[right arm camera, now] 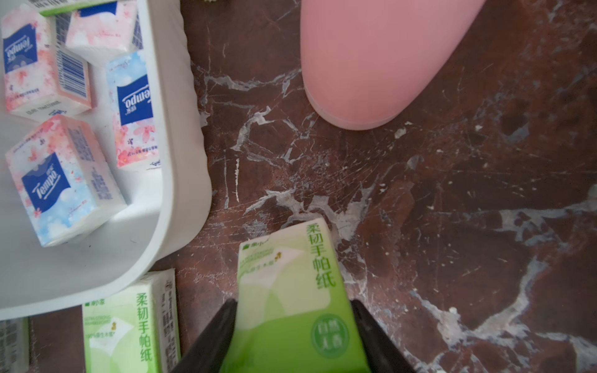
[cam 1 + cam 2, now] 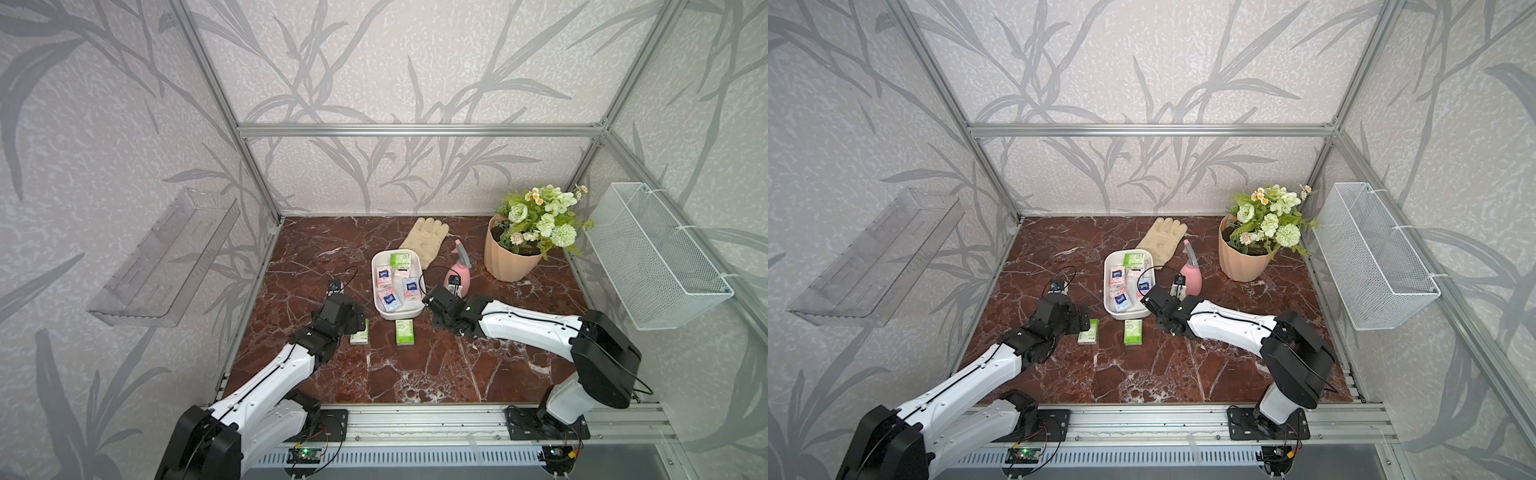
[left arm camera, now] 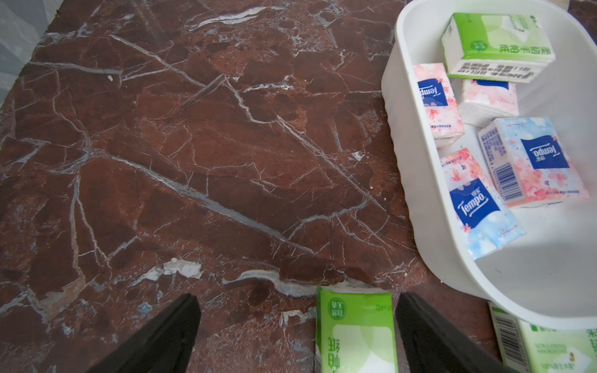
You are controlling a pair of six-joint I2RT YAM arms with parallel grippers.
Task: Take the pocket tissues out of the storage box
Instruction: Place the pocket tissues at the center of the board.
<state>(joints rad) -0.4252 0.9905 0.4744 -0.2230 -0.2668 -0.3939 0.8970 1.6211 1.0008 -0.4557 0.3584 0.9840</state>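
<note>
The white storage box [image 2: 376,291] [image 2: 1108,291] stands mid-table. It holds one green-and-white pack [image 2: 400,260] [image 3: 494,45] at its far end and several pink/blue pocket tissues [image 2: 389,300] [image 3: 481,206] [image 1: 64,181]. Two green packs lie on the table in front of it [image 2: 360,334] [image 2: 404,332]. My left gripper [image 3: 295,297] is open over the left pack [image 3: 355,332], which lies flat between the fingers, close to one. My right gripper [image 1: 292,303] is shut on another green pack [image 1: 290,264], just right of the box's near corner and above the table.
A beige glove [image 2: 426,239] lies behind the box. A pink spray bottle [image 2: 459,274] [image 1: 381,58] stands close to my right gripper, and a flower pot [image 2: 511,257] is further right. A wire basket [image 2: 652,257] and a clear shelf [image 2: 166,257] hang on the side walls.
</note>
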